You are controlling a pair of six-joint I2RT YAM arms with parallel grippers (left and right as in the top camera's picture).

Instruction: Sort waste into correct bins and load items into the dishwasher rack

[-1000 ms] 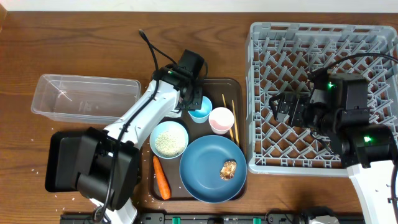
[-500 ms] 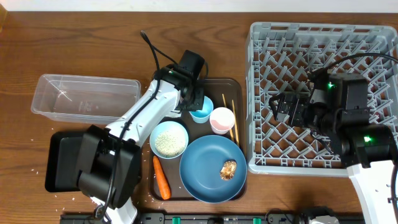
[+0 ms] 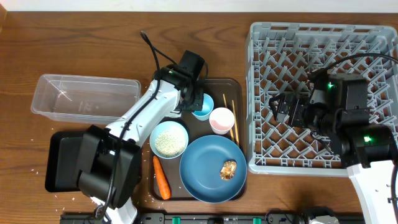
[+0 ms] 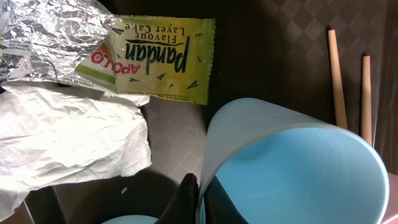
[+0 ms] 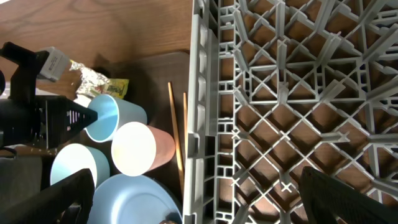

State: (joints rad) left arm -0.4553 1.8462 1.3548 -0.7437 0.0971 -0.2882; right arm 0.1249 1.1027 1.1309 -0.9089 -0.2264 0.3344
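My left gripper [image 3: 198, 103] is shut on the rim of the small blue cup [image 3: 202, 109], one finger [image 4: 188, 200] outside the wall and one inside. In the left wrist view the blue cup [image 4: 292, 168] stands upright beside the crumpled napkin [image 4: 62, 143] and the yellow-green wrapper [image 4: 158, 59]. The pink cup [image 3: 221, 119] and chopsticks [image 3: 234, 121] sit just right of it. The white bowl [image 3: 169, 139], carrot [image 3: 161, 177] and blue plate [image 3: 208, 165] with the brown lump [image 3: 228, 169] lie nearer the front. My right gripper [image 3: 280, 109] hangs open over the grey rack [image 3: 323, 37], holding nothing.
The cups, bowl, plate and carrot sit on a dark brown serving tray [image 3: 241, 87]. The clear tub [image 3: 84, 98] stands at the far left, with the black tray [image 3: 57, 163] in front of it, partly under my left arm. The rack's wall [image 5: 202, 124] rises right next to the chopsticks [image 5: 175, 134].
My left gripper's fingers have closed onto the blue cup's rim. The right arm has not moved.
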